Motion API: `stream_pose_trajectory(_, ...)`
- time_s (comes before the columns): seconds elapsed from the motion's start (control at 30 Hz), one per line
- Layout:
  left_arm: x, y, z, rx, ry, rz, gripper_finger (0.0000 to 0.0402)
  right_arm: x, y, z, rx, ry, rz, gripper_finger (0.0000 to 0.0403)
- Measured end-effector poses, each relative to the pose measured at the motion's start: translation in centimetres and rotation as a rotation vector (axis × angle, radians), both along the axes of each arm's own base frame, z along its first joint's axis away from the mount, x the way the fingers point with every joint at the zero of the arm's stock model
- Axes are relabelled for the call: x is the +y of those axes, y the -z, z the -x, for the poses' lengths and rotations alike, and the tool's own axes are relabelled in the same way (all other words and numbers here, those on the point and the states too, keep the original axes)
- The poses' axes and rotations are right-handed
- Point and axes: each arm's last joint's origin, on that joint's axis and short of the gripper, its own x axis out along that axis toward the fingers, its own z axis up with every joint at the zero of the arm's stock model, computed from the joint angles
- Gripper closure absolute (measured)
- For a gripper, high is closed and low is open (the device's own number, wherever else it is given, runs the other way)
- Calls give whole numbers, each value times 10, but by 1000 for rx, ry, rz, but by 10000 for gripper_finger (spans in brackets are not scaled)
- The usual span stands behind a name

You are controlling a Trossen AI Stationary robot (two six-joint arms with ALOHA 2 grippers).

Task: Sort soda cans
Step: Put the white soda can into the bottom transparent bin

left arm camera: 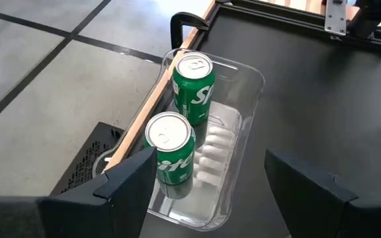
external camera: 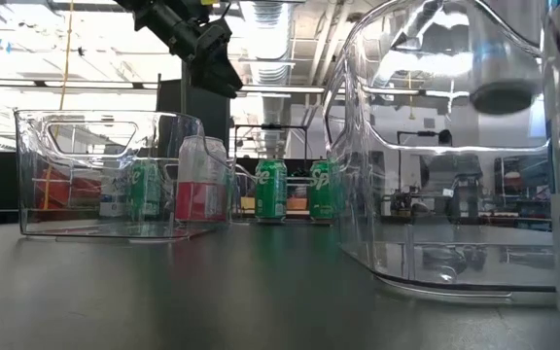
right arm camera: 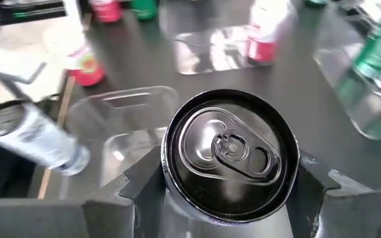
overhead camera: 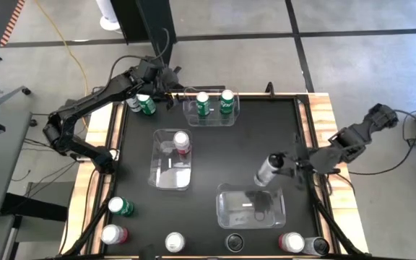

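Note:
My right gripper (overhead camera: 286,162) is shut on a silver soda can (overhead camera: 268,170), held tilted in the air above the table's right half, just beyond the clear near-right bin (overhead camera: 251,204). My left gripper (overhead camera: 172,88) hangs open near the far edge, beside the far bin (left arm camera: 240,112); nothing is between its fingers. Two green cans (left arm camera: 194,86) (left arm camera: 170,155) stand upright in that bin. A red can (overhead camera: 182,143) stands in the middle-left bin (overhead camera: 170,173). Another green can (overhead camera: 144,105) stands on the table under the left arm. My right gripper pinches the silver can's side wall just below its top rim (right arm camera: 170,182) between its two fingers (right arm camera: 134,188). The fingers come from the can's top end, slanting down from the table's right side. The can is lifted clear and tilted, with its black top (right arm camera: 230,152) facing back toward the wrist.
Several cans stand along the near edge: green (overhead camera: 121,207), red (overhead camera: 113,235), a silver-topped one (overhead camera: 175,242), black (overhead camera: 235,242), red (overhead camera: 291,242) and dark (overhead camera: 316,245). A wooden frame (overhead camera: 322,115) borders the black table.

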Motion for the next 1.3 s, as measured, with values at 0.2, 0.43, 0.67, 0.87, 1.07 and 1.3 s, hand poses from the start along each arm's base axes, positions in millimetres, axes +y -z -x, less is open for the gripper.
stream_pose_trajectory(0.2, 0, 0, 0, -7, -11, 14, 125, 18, -10, 9, -30, -162, -27, 171)
stream_pose_trajectory(0.43, -2, -2, -3, -40, -28, 39, 125, 47, 12, 0, 114, -196, 46, 171)
stream_pose_trajectory(0.67, -8, -4, -10, -74, -16, 50, 125, 75, 43, -20, 244, -161, 166, 173)
stream_pose_trajectory(0.87, -17, -4, -16, -70, 2, 48, 125, 84, 60, -30, 288, -58, 207, 174)
stream_pose_trajectory(1.07, -23, -4, -20, -62, 12, 29, 125, 94, 79, -38, 350, 47, 190, 174)
stream_pose_trajectory(1.3, -28, -4, -24, -58, 24, 21, 125, 100, 100, -44, 361, 247, 213, 175)
